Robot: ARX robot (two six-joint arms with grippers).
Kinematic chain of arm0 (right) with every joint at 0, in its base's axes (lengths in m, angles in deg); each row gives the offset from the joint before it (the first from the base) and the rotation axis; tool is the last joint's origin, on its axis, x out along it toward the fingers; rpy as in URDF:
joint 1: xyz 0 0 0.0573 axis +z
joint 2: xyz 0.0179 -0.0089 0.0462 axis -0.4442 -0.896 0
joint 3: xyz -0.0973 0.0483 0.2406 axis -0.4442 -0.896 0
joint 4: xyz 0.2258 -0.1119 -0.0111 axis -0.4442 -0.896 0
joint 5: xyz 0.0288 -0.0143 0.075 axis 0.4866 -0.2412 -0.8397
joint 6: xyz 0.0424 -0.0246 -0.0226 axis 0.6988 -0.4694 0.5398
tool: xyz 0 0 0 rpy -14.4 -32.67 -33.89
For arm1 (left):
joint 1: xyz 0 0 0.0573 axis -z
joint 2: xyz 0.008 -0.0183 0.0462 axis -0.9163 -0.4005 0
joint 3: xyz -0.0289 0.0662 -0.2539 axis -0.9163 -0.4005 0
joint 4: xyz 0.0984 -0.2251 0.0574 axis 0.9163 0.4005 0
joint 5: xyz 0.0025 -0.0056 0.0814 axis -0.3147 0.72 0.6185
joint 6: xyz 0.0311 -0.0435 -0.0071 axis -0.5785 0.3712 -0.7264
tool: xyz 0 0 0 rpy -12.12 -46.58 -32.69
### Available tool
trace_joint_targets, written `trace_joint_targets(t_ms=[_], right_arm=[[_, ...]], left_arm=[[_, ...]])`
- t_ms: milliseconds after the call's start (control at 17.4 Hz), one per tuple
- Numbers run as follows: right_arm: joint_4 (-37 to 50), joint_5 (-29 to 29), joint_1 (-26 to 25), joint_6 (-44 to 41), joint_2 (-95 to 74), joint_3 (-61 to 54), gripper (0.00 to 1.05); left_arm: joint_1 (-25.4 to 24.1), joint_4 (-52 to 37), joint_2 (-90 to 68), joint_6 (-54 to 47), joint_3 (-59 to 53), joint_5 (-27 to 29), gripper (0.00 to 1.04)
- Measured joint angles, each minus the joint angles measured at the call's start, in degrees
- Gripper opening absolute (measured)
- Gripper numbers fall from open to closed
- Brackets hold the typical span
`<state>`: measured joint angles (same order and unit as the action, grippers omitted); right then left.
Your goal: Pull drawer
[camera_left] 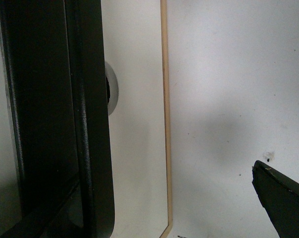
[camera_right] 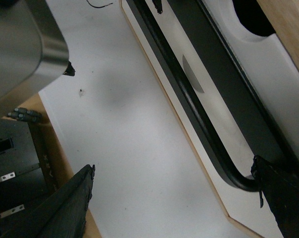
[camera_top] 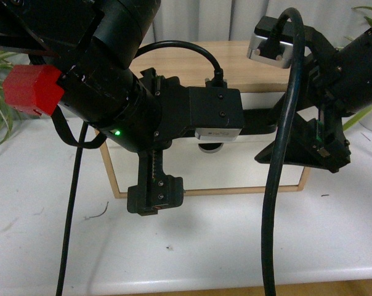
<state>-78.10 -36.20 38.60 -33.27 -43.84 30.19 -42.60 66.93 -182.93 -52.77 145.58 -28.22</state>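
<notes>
The white counter (camera_top: 204, 246) is seen nearest, under both arms. Over it the left hand (camera_top: 153, 137) is turned so that its fingers are stacked one above the other. They are held wide apart: one finger (camera_left: 280, 198) is seen well clear of the bar, while the other is hidden. The right hand (camera_right: 172, 168) is likewise spread, nothing being clamped, and one fingertip (camera_right: 268, 178) is set right at the bar's right end. Just beyond both hands the drawer (camera_top: 247, 172) is found on the counter, white front facing near. Its black handle (camera_top: 260, 117) is laid left to right across that front. The right hand is judged closer to a hold, and a straight pull toward the near edge is called for.
</notes>
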Motion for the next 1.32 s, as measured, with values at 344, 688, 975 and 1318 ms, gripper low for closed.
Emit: trace_joint_targets(t_ms=[344,688,975,1318], right_arm=[[-2.95,0.44,2.12,-1.79,-4.92,4.76,0.98],[-8.76,0.24,6.88,-5.75,6.25,-8.0,0.98],[-5.22,-0.59,7.65,-3.78,11.15,-13.81,0.98],[3.17,-3.43,3.67,2.86,20.46,-19.45,0.98]], left_arm=[[-0.35,0.39,0.0,-1.27,0.0,-0.24,0.98],[2.49,9.07,11.85,-10.12,-10.8,-3.52,0.98],[3.52,7.3,15.89,-9.53,-15.15,-3.74,0.98],[2.97,-8.74,22.88,0.44,-18.53,-5.22,0.98]])
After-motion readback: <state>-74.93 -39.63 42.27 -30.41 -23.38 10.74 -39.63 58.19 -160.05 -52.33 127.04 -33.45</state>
